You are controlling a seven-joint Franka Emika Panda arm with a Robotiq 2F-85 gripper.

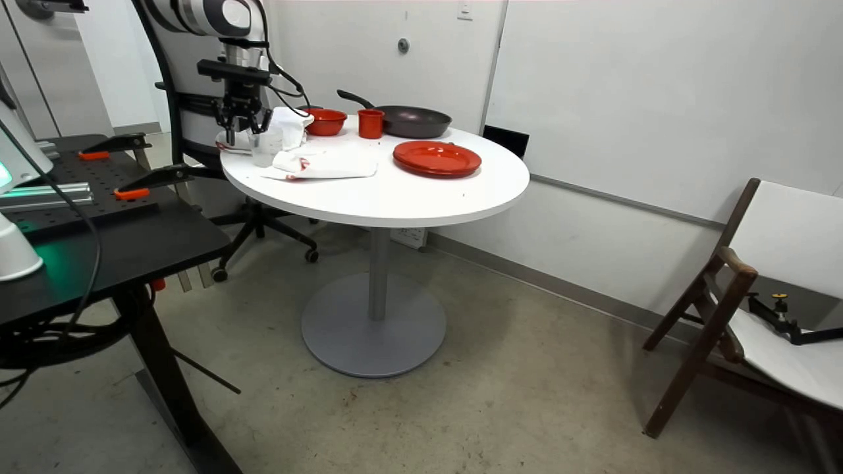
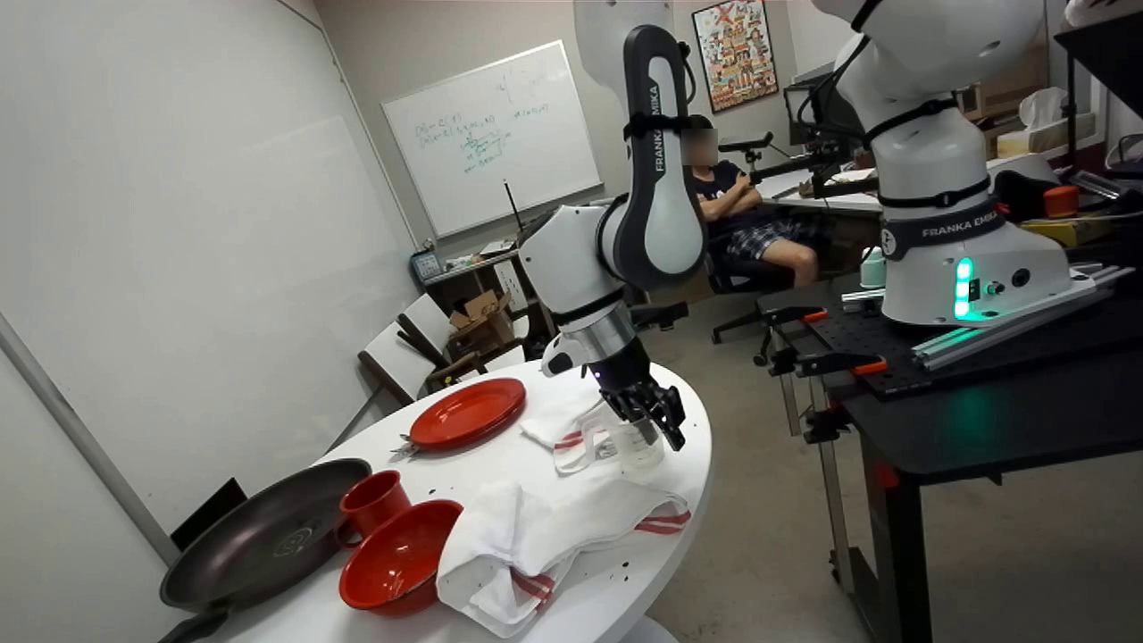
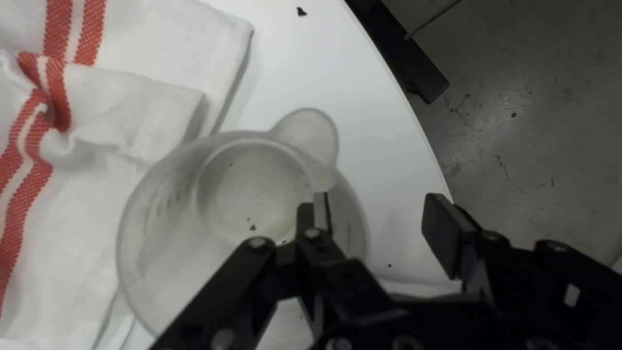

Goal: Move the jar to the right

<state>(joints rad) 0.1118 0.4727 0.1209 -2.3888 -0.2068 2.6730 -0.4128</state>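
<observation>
- In the wrist view, the jaws stand wide, one over or inside the jar [image 3: 245, 199], the other outside its rim toward three o'clock. I'd centre the jar's side between them, close softly, and lift clear of the towel [image 3: 97, 126] at ten before going right.
- In an exterior view, the bent arm [image 2: 659, 179] ends in jaws slanting toward five o'clock.
- In an exterior view, jaws aim at six; the jar stands near the nine-o'clock edge of the desk [image 1: 408, 197].

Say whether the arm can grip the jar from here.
Probably yes: in the wrist view the open gripper has one finger over the mouth of the jar, the other past its rim. The towel lies opposite, seemingly out of the way. Finger depth is hard to tell.
</observation>
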